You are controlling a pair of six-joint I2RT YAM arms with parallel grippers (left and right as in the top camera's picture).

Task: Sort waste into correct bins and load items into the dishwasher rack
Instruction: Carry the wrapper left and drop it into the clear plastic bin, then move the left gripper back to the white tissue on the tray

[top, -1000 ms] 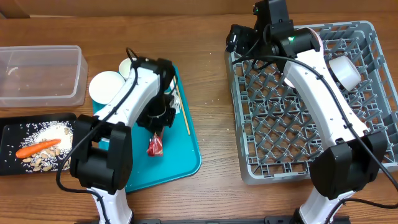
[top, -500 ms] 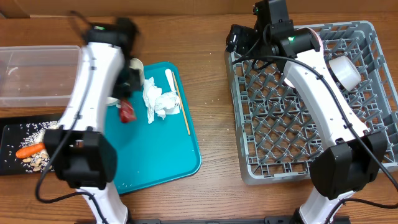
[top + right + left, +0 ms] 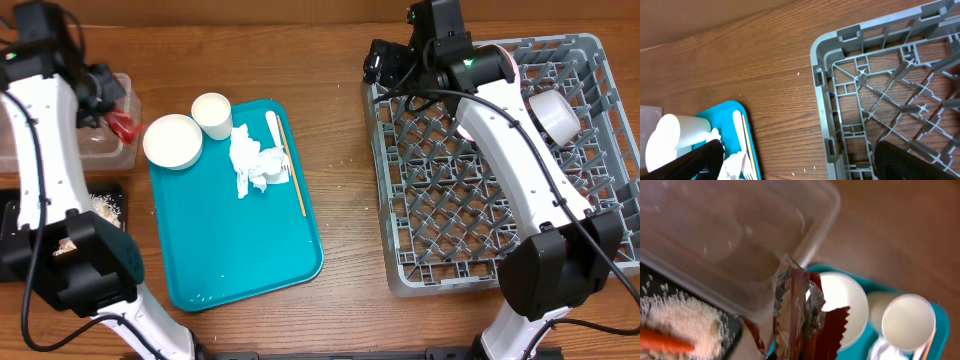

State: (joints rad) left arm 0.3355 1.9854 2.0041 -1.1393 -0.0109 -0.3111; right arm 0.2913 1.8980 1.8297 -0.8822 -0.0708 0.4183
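One red wrapper (image 3: 800,315) hangs pinched in the left fingers (image 3: 108,104) right at the clear tub (image 3: 730,235) end wall (barely over it, I'd say). Better to carry it toward the tub's middle before letting go. The right fingers (image 3: 900,161) hover spread by the rack (image 3: 865,90) corner.

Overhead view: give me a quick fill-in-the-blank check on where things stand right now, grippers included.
1. The left gripper holds the ____ wrapper at the end of the clear tub.
2. The crumpled napkins lie on the ____ tray.
3. The right gripper hangs near the corner of the dishwasher rack, and it is ____.

Missing words: red; teal; open.
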